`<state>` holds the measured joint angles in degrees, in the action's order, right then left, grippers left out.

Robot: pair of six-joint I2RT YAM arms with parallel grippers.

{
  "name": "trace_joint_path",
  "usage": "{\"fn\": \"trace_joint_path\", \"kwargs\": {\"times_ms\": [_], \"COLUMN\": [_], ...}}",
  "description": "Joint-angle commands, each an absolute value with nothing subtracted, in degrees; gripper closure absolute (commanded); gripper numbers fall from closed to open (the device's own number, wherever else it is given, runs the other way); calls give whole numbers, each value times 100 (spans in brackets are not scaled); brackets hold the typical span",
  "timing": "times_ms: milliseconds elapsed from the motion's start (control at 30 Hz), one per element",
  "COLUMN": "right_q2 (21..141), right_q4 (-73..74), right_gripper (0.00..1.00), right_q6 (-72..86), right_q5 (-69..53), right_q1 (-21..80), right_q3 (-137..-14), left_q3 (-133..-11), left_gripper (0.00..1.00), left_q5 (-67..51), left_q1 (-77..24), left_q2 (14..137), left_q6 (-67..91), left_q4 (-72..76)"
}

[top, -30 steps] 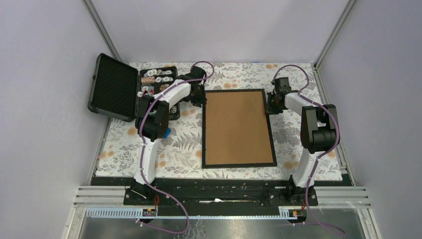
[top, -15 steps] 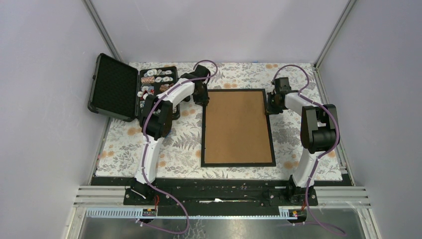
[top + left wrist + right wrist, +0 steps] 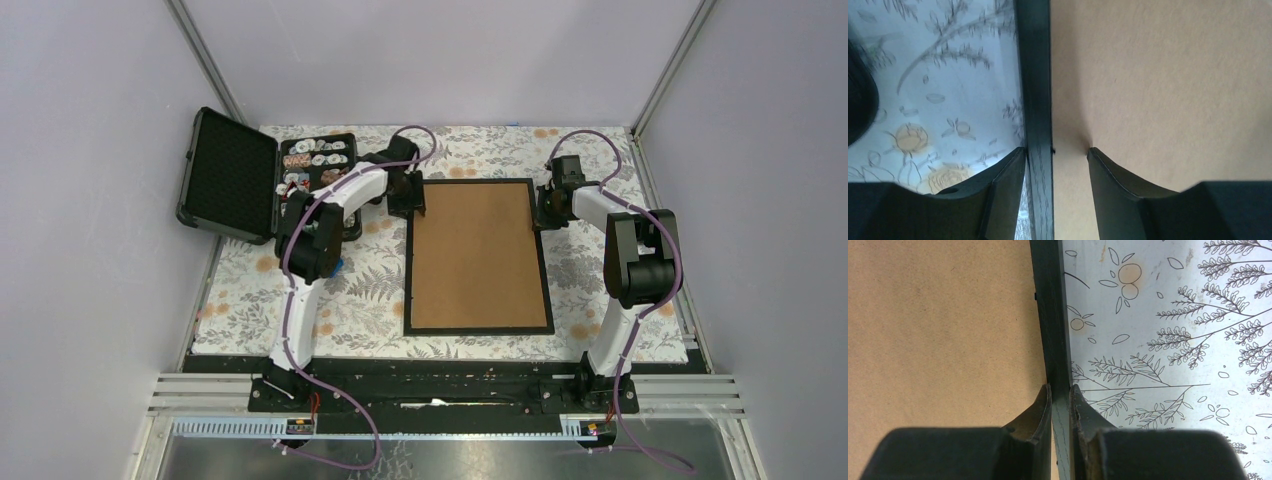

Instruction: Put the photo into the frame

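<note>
The frame (image 3: pixel 478 255) lies back up in the middle of the table, its brown board ringed by thin black moulding. My left gripper (image 3: pixel 413 203) is at the far end of the frame's left side. In the left wrist view this gripper (image 3: pixel 1056 149) is open: one finger is beside the outer face of the moulding (image 3: pixel 1034 75), the other rests apart on the board. My right gripper (image 3: pixel 543 213) is at the far end of the right side. There the gripper (image 3: pixel 1060 386) is shut on the right moulding (image 3: pixel 1048 300). The photo is hidden.
An open black case (image 3: pixel 235 178) with a foam-lined lid stands at the far left, with several small items (image 3: pixel 315 160) in its tray. The floral tablecloth (image 3: pixel 330 300) covers the table. Pale lavender walls close in both sides.
My left gripper has opened and let go of the left moulding, and its wrist has shifted slightly towards the frame. The right arm and the frame have not moved.
</note>
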<state>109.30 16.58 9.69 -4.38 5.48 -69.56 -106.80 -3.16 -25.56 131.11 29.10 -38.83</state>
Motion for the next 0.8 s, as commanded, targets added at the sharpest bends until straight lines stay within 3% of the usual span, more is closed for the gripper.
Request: {"fn": "trace_joint_path", "kwargs": {"times_ms": [0, 200, 400, 567, 767], "right_q2": [11355, 11358, 11358, 11360, 11357], "right_q4": [2268, 2255, 2252, 2237, 2242], "right_gripper": [85, 85, 85, 85, 85], "right_q6": [1116, 1126, 1126, 1130, 1126], "right_q5": [-865, -888, -888, -896, -896], "right_q1": [747, 747, 743, 746, 742], "right_q3": [-6616, -6616, -6609, -6623, -6618], "left_q3": [-10116, -9821, -9650, -9731, -9719], "left_gripper": [48, 56, 50, 63, 63], "left_q5": [-1360, -1361, -1260, -1127, -774], "left_q1": [-2297, -2104, -2006, -1945, -1955], "left_q2": [12395, 12315, 12278, 12344, 12339], "left_q6": [3197, 3173, 3285, 3288, 3192], "left_q4": [-3509, -3370, -3060, -3080, -3120]}}
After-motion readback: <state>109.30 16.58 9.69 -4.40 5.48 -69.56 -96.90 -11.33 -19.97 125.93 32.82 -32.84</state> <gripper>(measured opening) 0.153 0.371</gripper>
